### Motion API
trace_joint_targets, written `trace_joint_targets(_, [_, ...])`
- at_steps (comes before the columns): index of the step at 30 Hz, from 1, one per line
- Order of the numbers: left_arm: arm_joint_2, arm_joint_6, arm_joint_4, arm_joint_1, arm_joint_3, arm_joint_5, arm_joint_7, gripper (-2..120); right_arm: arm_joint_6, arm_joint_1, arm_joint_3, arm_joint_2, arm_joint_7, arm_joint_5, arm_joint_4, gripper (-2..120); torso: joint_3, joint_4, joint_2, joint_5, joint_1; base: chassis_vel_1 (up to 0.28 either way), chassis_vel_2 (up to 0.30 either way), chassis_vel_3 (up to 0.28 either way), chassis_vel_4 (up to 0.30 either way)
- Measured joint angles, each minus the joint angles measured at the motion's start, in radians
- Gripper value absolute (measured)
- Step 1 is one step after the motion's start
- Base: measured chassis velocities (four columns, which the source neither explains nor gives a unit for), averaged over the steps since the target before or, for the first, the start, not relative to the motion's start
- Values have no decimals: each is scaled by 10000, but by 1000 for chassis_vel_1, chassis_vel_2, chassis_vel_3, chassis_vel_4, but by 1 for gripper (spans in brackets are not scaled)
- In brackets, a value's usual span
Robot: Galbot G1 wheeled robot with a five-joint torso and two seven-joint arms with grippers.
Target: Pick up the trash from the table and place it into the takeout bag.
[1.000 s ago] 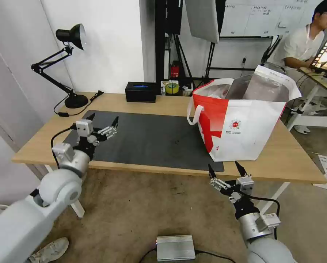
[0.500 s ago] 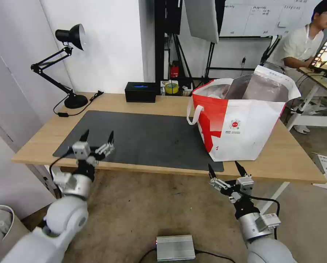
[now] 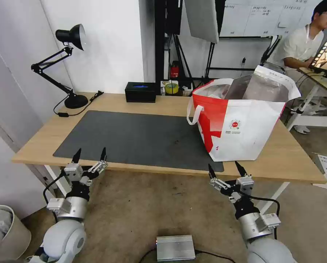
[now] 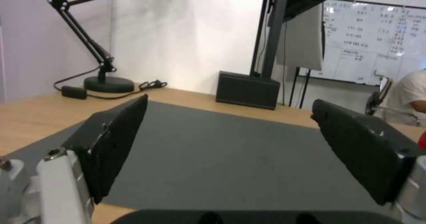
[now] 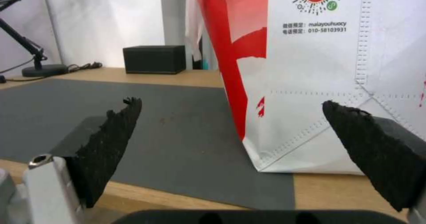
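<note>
The takeout bag (image 3: 243,124), red and white with a foil lining, stands open on the right side of the table (image 3: 163,103); in the right wrist view its printed wall (image 5: 319,67) rises close ahead. The trash bin is in view. A dark grey mat (image 3: 141,138) covers the table's middle. My left gripper (image 3: 90,153) is open and holds nothing, just in front of and a little above the table's front left edge, facing across the mat (image 4: 222,150). Above the front edge near the bag, my right gripper (image 3: 223,168) is also open with nothing between its fingers.
A black tissue box (image 3: 140,91) and a black desk lamp (image 3: 70,65) with its cable stand along the table's far edge. On the floor, a white bin (image 3: 2,230) sits at my lower left and a silver box (image 3: 175,247) lies between my arms.
My left arm has drawn back and down from over the mat's left part to just in front of the table's front edge, staying open. The right arm and the bag have not moved.
</note>
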Motion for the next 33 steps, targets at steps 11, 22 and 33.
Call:
trace_joint_targets(11, [36,-324,171,199,-80,-192,1063,100,0,0,0,0,0,0,0,100,0,0,0,0,0,0,0,0,0])
trace_joint_targets(22, [50,-437,185,205,17,-222,1480,100,0,0,0,0,0,0,0,100,1,0,-1,0,0,0,0,0,0])
trace_joint_targets(33, [57,-437,185,195,26,-228,1474,100,0,0,0,0,0,0,0,100,0,0,0,0,0,0,0,0,0])
